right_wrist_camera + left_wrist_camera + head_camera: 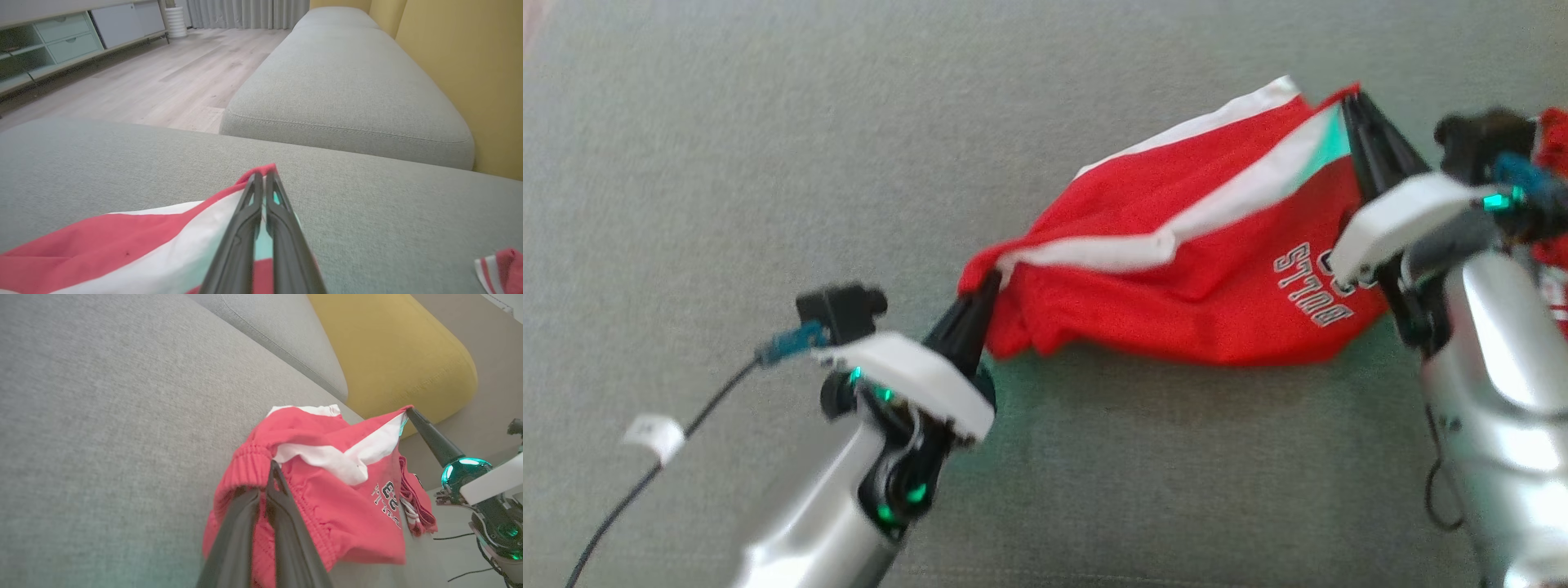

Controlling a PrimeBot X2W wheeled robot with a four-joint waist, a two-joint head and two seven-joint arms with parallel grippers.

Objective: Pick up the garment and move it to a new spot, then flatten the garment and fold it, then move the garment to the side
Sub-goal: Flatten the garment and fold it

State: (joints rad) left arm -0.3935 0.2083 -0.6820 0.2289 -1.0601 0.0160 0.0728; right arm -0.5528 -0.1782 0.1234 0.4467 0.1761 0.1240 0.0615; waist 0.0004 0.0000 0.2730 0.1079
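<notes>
The jaws of the left gripper (988,284) are pinched tight on the gathered elastic edge of a red garment (1176,302), with red cloth bunched around the dark tips. In the left wrist view the same gripper (271,467) is seen clamped on the ribbed band, and the garment (327,506) is draped away from it in folds.

The jaws of the right gripper (1352,102) are closed on an opposite corner of the garment, where a white stripe meets the red. In the right wrist view the two fingers (282,228) are pressed almost together, with the corner caught at the gripper's (261,176) tips.

The garment is held up between the two grippers and sags in the middle. White bands are seen along its upper edge, and white lettering (1311,286) is printed near the right gripper, upside down in the head view. A shadow is cast beneath it. Whether its lower edge touches the seat cannot be told.

Below lies a grey sofa (768,163). A yellow cushion (392,355) is set beyond the seat. Another red and white cloth (498,265) is lying on the sofa to the right. Further off, a pale wooden floor (163,69) and a low cabinet (61,36) are visible.
</notes>
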